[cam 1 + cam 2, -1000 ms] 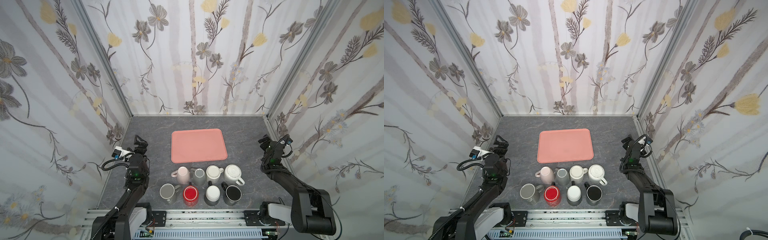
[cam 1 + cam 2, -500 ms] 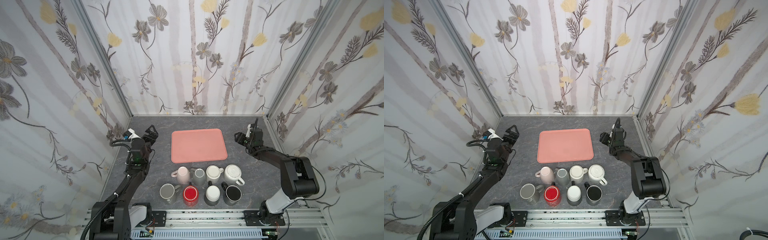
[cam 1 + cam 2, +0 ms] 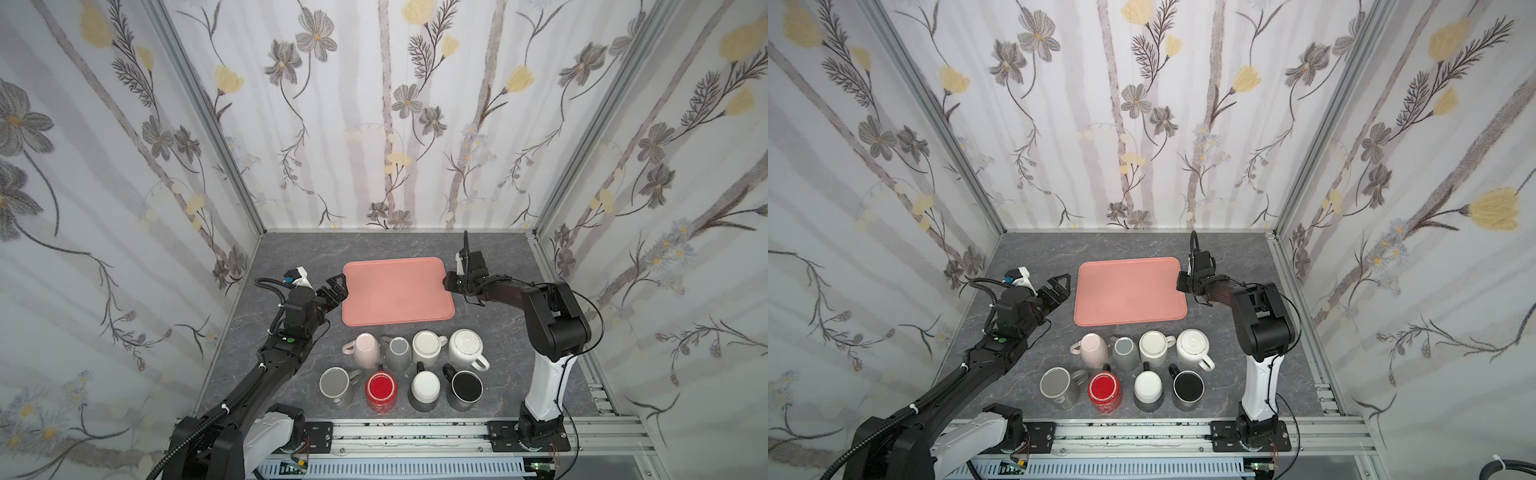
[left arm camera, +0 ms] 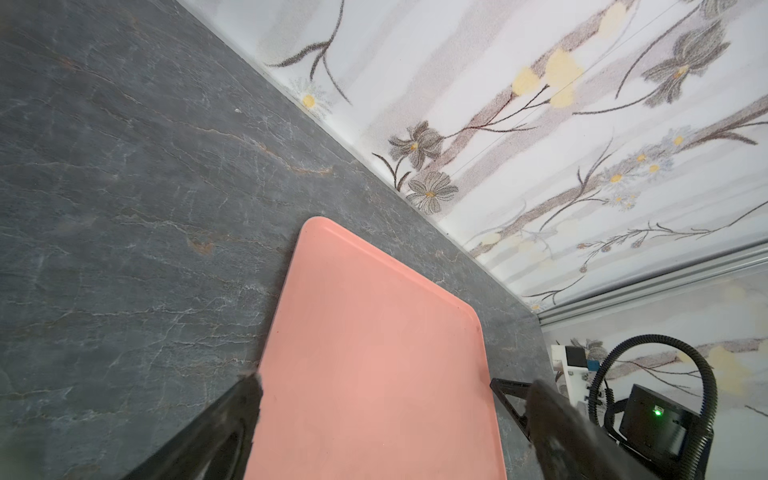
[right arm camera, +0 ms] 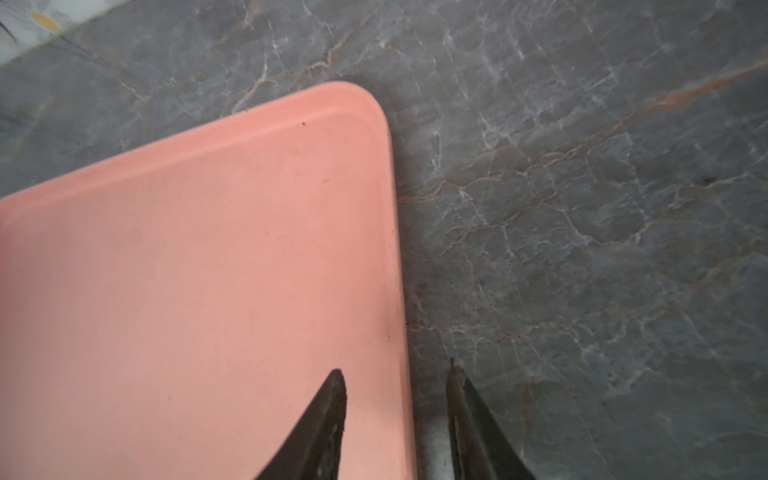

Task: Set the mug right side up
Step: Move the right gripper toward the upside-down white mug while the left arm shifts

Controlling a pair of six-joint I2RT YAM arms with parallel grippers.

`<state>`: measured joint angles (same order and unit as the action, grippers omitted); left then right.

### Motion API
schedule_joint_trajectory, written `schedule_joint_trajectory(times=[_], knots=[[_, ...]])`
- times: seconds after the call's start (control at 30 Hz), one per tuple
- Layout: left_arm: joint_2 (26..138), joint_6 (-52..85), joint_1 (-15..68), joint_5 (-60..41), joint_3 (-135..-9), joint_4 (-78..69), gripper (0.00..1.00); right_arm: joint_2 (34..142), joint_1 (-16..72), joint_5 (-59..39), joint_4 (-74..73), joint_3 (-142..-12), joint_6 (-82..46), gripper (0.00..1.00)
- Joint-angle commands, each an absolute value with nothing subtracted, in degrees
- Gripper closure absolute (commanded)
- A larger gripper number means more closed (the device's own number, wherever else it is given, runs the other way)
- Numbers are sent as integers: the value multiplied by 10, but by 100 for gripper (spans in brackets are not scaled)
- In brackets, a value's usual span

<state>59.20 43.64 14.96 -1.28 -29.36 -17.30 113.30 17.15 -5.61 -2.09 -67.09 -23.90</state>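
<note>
Several mugs stand in two rows at the front of the table in both top views. The white mug [image 3: 465, 347] at the right end of the back row shows a ribbed base facing up. The pink mug [image 3: 365, 351] at the left end also shows its closed bottom. My left gripper [image 3: 336, 286] [image 4: 395, 399] is open beside the left edge of the pink tray [image 3: 397, 291]. My right gripper [image 3: 446, 284] [image 5: 395, 370] hovers at the tray's right edge [image 5: 399, 270], its jaws narrowly apart and straddling the rim. Neither gripper is near a mug.
Other mugs are a grey mug [image 3: 398, 353], a cream mug [image 3: 428, 347], a grey mug [image 3: 336, 384], a red mug [image 3: 381, 386], a white-topped mug [image 3: 424, 388] and a black mug [image 3: 466, 388]. Floral walls enclose the table on three sides.
Both arms swung in from the table's sides to the tray's left and right edges. The right gripper's jaws narrowed; the left stayed wide open. The mugs have not moved.
</note>
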Motion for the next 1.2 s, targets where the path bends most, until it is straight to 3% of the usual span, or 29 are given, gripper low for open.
schedule_joint_trajectory(times=[0.0, 0.6, 1.07, 1.17], knots=[[588, 421, 152, -12, -294, -159, 1, 1144, 180, -35, -3, -683, -234, 62], [601, 415, 153, -18, -303, -144, 2, 1179, 187, 16, 42, -730, -203, 100], [606, 412, 153, -20, -306, -139, 1, 1195, 148, -12, 91, -779, -149, 100], [606, 413, 154, -24, -305, -138, 0, 1196, 147, -11, 92, -782, -148, 86]])
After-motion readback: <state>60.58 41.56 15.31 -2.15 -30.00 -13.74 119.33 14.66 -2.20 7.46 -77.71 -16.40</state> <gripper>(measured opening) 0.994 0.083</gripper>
